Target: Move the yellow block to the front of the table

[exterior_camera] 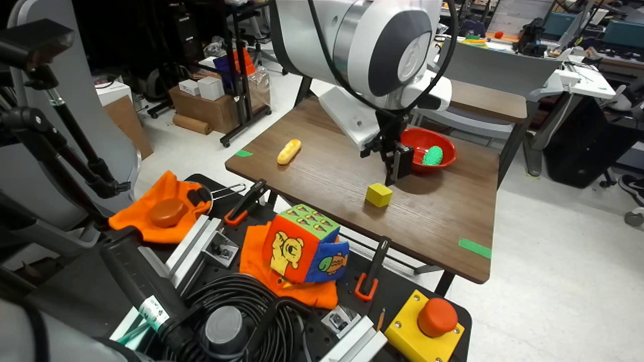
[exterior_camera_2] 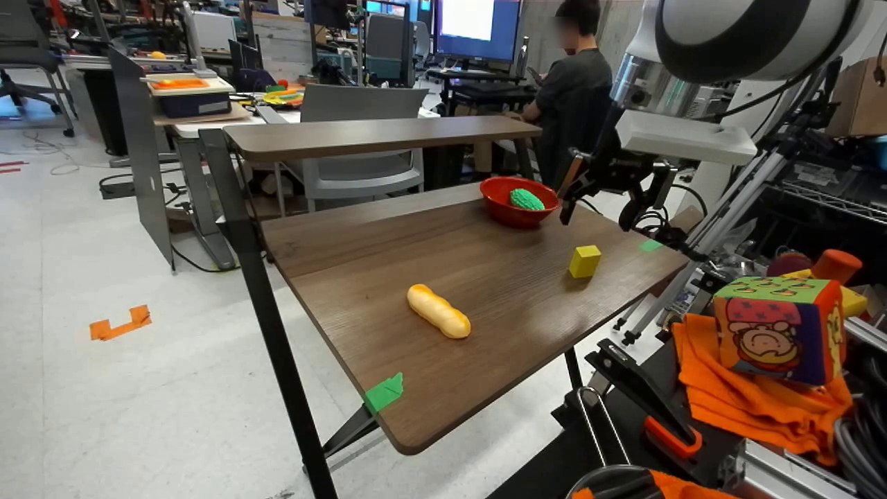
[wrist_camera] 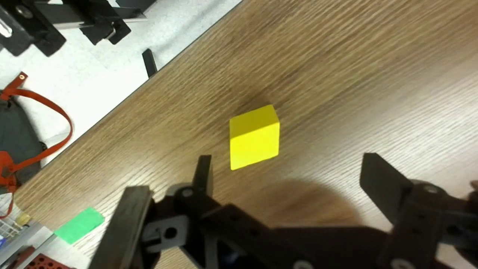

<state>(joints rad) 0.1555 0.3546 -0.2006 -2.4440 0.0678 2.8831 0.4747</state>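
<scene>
The yellow block sits on the brown wooden table, close to the long edge beside the black cart. It also shows in an exterior view and in the middle of the wrist view. My gripper is open, with its two fingers wide apart and nothing between them. In an exterior view the gripper hangs above the table, a little above the block and apart from it. In the wrist view the block lies beyond the fingertips, nearer the left finger.
A red bowl with a green bumpy object stands near the gripper. A yellow bread-like object lies toward a table end. Green tape marks the table. A cart with clamps and a cloth cube stands alongside.
</scene>
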